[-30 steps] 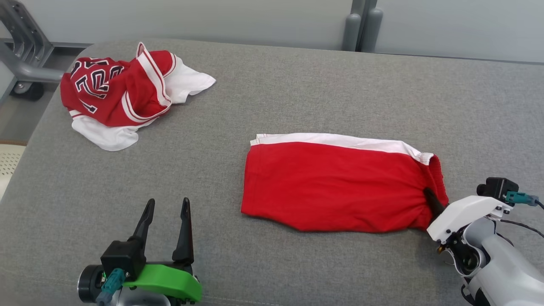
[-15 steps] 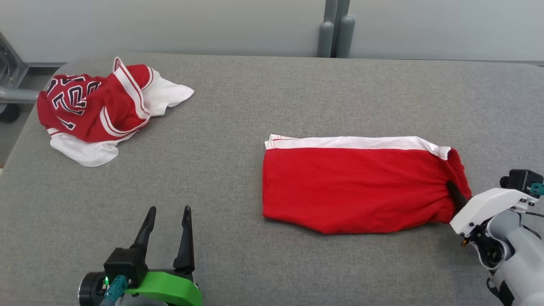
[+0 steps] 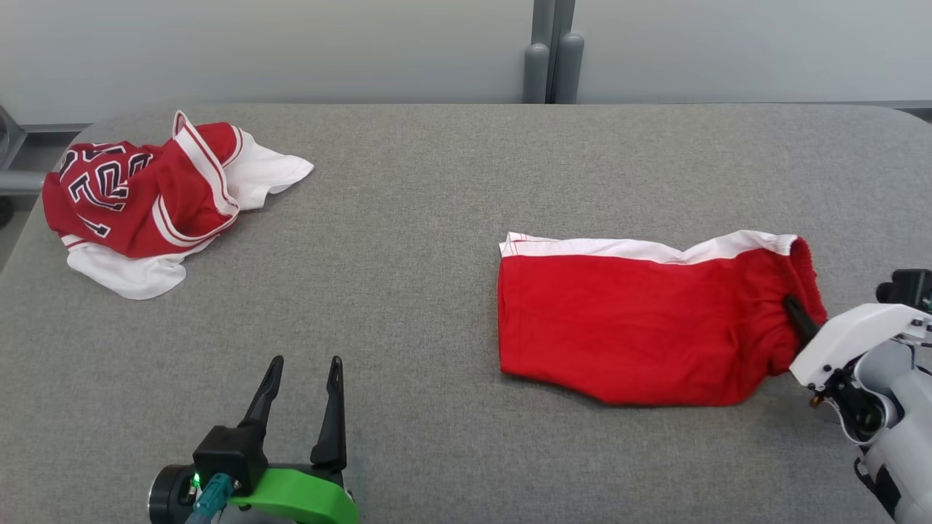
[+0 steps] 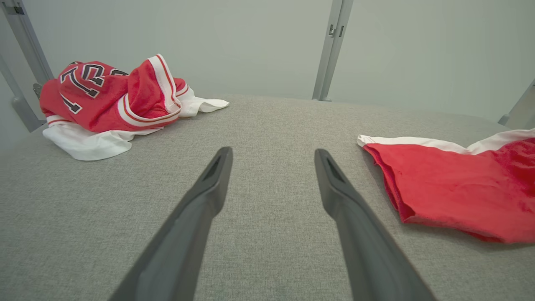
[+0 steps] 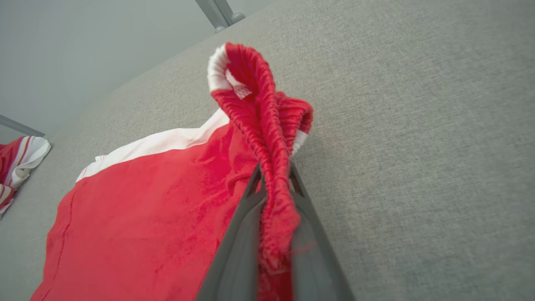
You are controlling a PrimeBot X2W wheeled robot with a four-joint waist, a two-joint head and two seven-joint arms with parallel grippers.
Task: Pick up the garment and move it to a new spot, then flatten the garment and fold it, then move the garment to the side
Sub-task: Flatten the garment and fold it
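Right fingers (image 5: 240, 238) are pinched tight on the waistband (image 5: 255, 104) of the red shorts (image 3: 641, 327), with the elastic bunched up between them. The shorts lie folded on the grey bench (image 3: 437, 182), right of centre. Left fingers (image 3: 331, 415) stand wide with nothing in them, well apart from the shorts. A crumpled jersey (image 3: 138, 196) sits far left.
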